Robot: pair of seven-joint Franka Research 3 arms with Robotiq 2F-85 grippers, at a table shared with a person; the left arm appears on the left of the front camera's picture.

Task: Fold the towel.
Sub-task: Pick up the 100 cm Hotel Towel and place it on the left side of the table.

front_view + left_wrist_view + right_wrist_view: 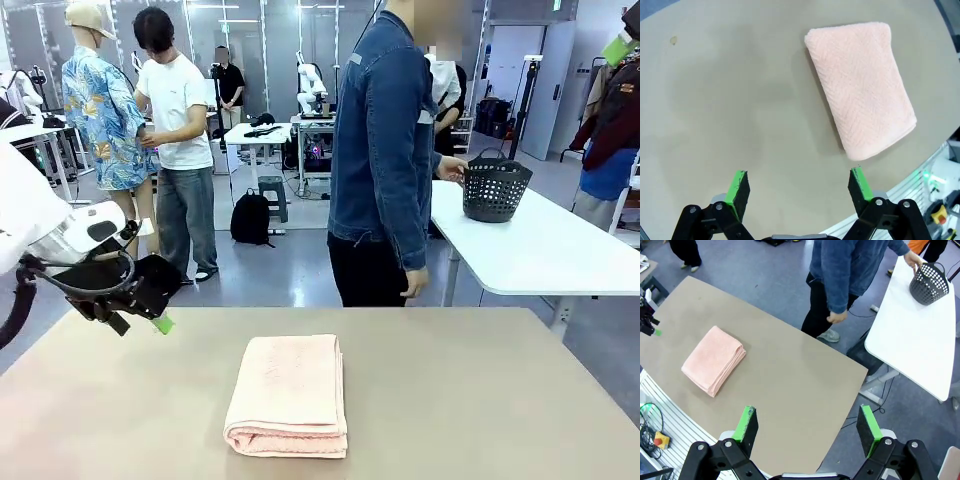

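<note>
Towel (288, 395) lies folded into a thick pink rectangle at the lower middle of the front view, flat on the tan table (480, 400), layered edges facing the camera, so the folding looks about finished. Nothing touches it. Left gripper (145, 305) hangs at the left edge of that view, well apart from the cloth, its green pads (737, 187) spread wide with nothing between them; it is moving, fairly low over the table. Right gripper (807, 432) sits high above the table, jaws likewise apart and empty. At the upper right of the front view, a dark slotted basket (494, 189) stands on a white table (560, 255), a person's hand (452, 169) on its rim; its contents cannot be made out.
</note>
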